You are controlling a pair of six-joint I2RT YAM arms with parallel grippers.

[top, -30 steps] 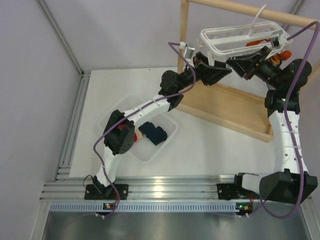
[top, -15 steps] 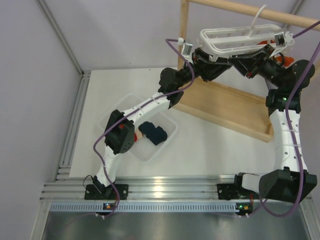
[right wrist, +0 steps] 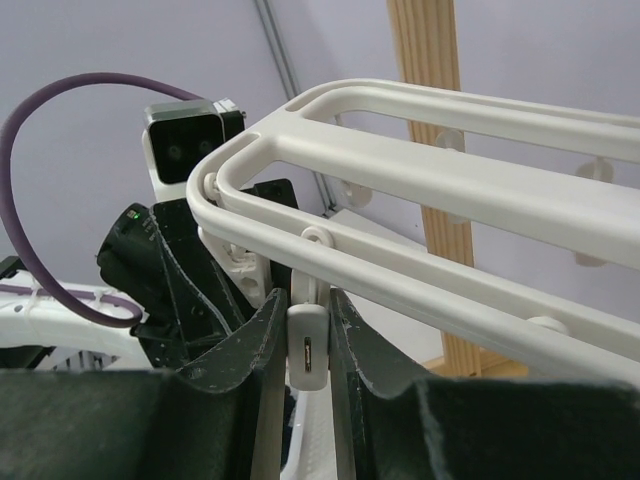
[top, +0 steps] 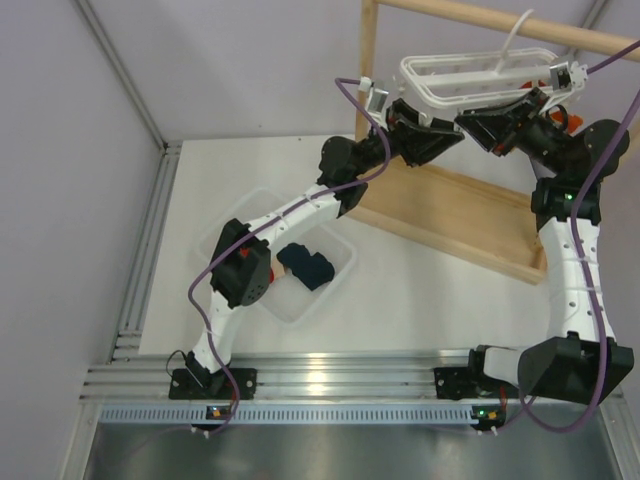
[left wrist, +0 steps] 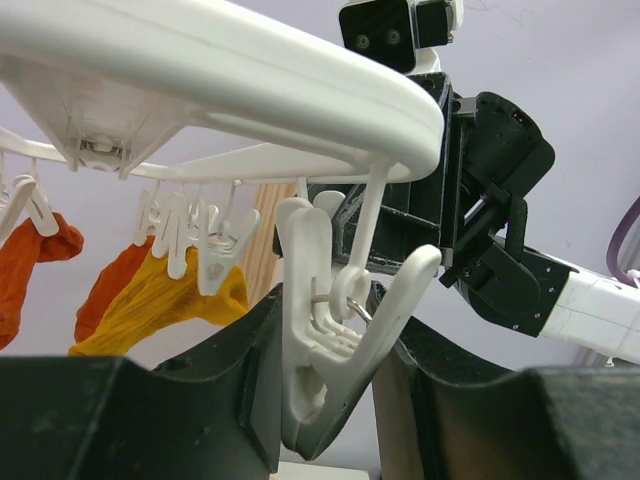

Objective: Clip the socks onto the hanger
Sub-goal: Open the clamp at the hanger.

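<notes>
Currently: clip handling at the hanger, no sock held.
The wooden rack (top: 450,215) carries the hanger (left wrist: 200,55) at far right. The left claw (left wrist: 325,400) pinches a dangling clip (left wrist: 320,300); the right claw (right wrist: 308,350) is pressed onto a second clip (right wrist: 306,345) under the frame corner. The navy sock (top: 306,266) lies in the clear tub (top: 300,308), well apart to the near left. Judged next: release one claw, fetch the sock, feed it into an opened clip.

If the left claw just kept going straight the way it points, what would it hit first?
The white clip, which sits right between the left gripper's fingers under the hanger. Behind it, though depth is unclear, is the right arm.
</notes>
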